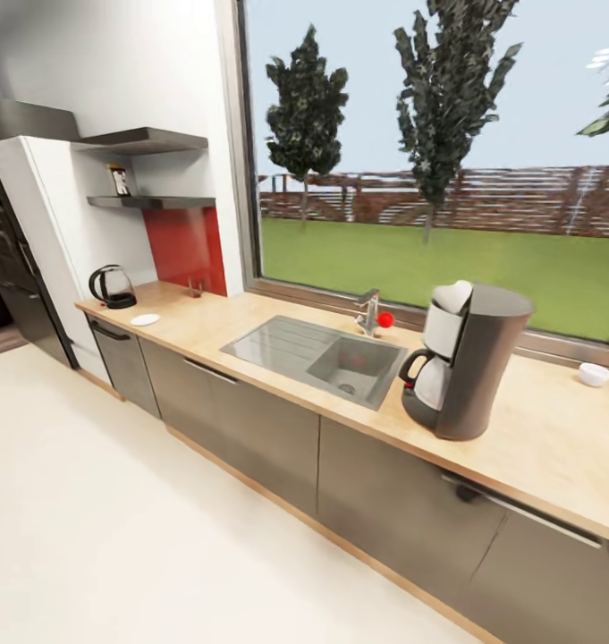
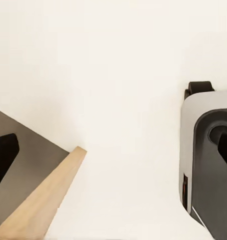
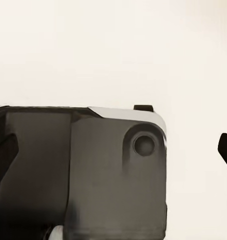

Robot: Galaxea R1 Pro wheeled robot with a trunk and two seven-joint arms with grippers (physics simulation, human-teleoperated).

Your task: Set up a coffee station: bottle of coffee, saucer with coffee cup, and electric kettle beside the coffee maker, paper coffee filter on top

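— So, where does the coffee maker [image 1: 465,362] stand?

— On the counter [image 1: 554,447], just right of the inset grey sink [image 1: 317,355], upright, its glass carafe facing the sink side. A pale rounded shape sits at the top of its white front part.

— And the electric kettle [image 1: 113,286]?

— At the far left end of the same counter, close to the tall white cabinet panel [image 1: 45,241]. The saucer [image 1: 145,319] lies flat just in front of it, near the counter edge, apart from the kettle.

— The coffee cup [image 1: 595,374]?

— A small white cup stands at the right, well behind the coffee maker, near the window ledge. It is well apart from the saucer.

— The bottle of coffee [image 1: 119,181]?

— A small dark item with a pale label stands on the lower wall shelf [image 1: 152,202], above the kettle. It is too small to make out more.

— What about the grippers?

— The left wrist view shows dark finger tips at both side edges over pale floor, with a wood strip [image 2: 43,200] and part of the robot's grey body [image 2: 208,160]. The right wrist view shows similar dark tips at both side edges, with a dark housing [image 3: 93,170]. The left gripper looks spread wide with nothing between its fingers; the right gripper looks spread wide too.
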